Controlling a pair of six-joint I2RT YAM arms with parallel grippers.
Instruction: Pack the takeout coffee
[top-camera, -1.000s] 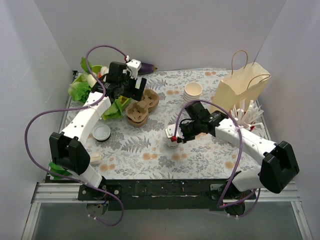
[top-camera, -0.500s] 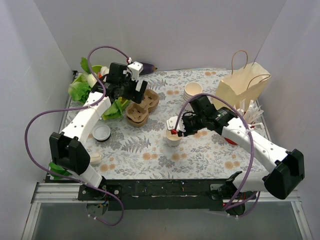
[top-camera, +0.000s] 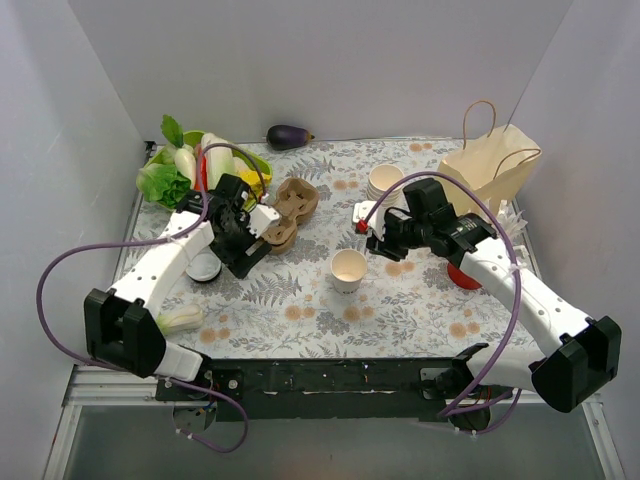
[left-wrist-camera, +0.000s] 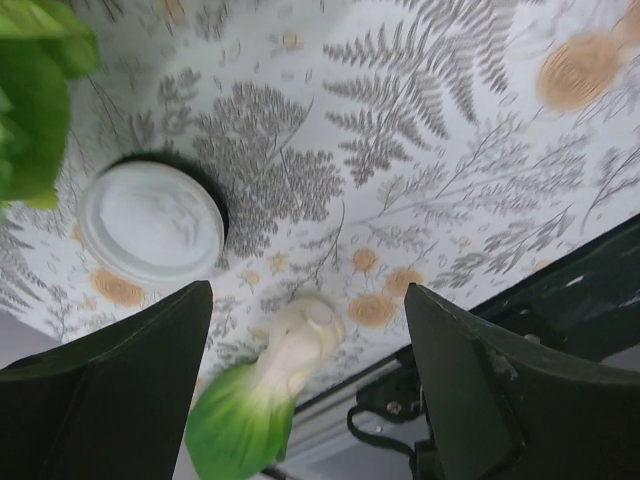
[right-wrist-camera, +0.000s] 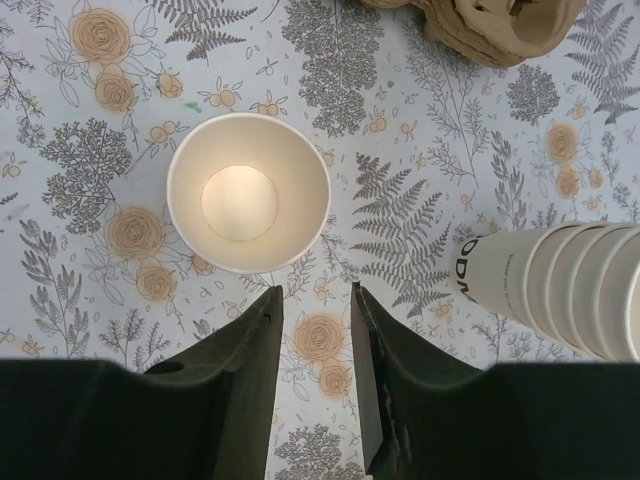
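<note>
Right gripper (right-wrist-camera: 316, 290): jaws only a narrow slit apart, nothing in them. In the right wrist view it hangs just below the cup (right-wrist-camera: 248, 190), not touching.

Left gripper (left-wrist-camera: 308, 300): jaws spread wide, empty. In its wrist view the white lid (left-wrist-camera: 150, 222) sits upper left of the gap and a bok choy (left-wrist-camera: 265, 400) low centre.

The takeout coffee is that cup: upright, lidless, bare bottom visible, mid-frame in the top view with nothing touching it. The lid lies flat, well to its left.

My read:
- The cup stands in open space so either arm can approach.
- The left's wide opening suits the lid's diameter, so lid pickup is probably the step in hand.

Further out:
- The cup stack (right-wrist-camera: 570, 290) is at right of the right wrist view.
- The pulp carrier (top-camera: 285, 205) is upper centre of the top view.
- The paper bag (top-camera: 490, 175) stands upper right, probably where the cup ends up.
</note>
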